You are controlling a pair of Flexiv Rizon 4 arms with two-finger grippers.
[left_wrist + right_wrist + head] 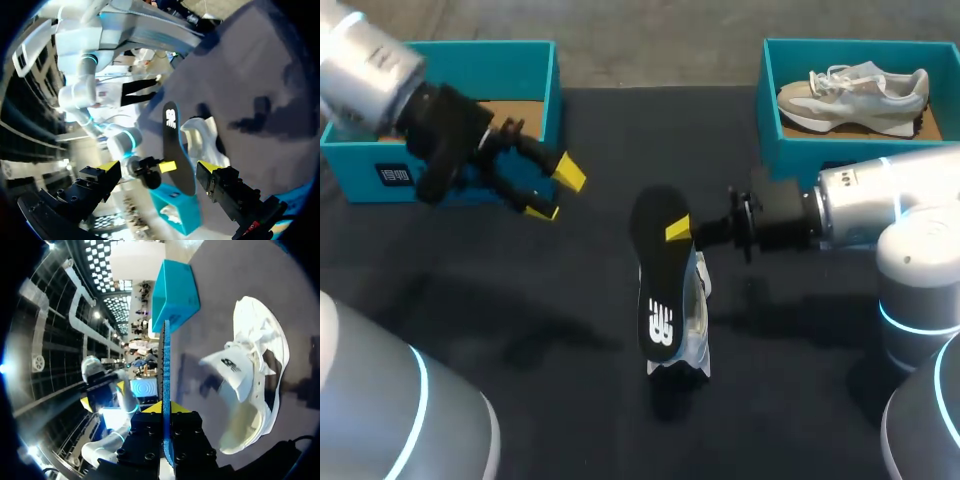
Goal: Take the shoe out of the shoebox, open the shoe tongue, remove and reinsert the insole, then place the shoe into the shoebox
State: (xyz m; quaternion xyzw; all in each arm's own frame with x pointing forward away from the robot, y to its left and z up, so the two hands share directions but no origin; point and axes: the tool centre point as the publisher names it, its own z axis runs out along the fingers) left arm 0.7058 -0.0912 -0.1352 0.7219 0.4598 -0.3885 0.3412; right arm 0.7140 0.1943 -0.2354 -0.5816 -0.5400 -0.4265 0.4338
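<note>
My right gripper (pixel 680 230) is shut on one end of the black insole (pixel 655 290), which hangs over the table's middle with its printed side up. The white shoe (pixel 698 325) lies on the table just under and right of the insole. In the right wrist view the insole (pixel 164 365) runs edge-on out from the shut gripper (pixel 165 409), with the shoe (pixel 252 375) beside it, tongue pulled open. My left gripper (pixel 557 192) hangs open and empty in front of the left teal shoebox (pixel 535 60). From the left wrist, its open gripper (pixel 159 167) faces the insole (pixel 177 150) and shoe (pixel 202 135).
A second teal shoebox (pixel 768 110) at the back right holds another pale sneaker (pixel 855 92). The dark tabletop (pixel 520 330) spreads around the shoe. My right arm's base (pixel 915 290) stands at the right edge.
</note>
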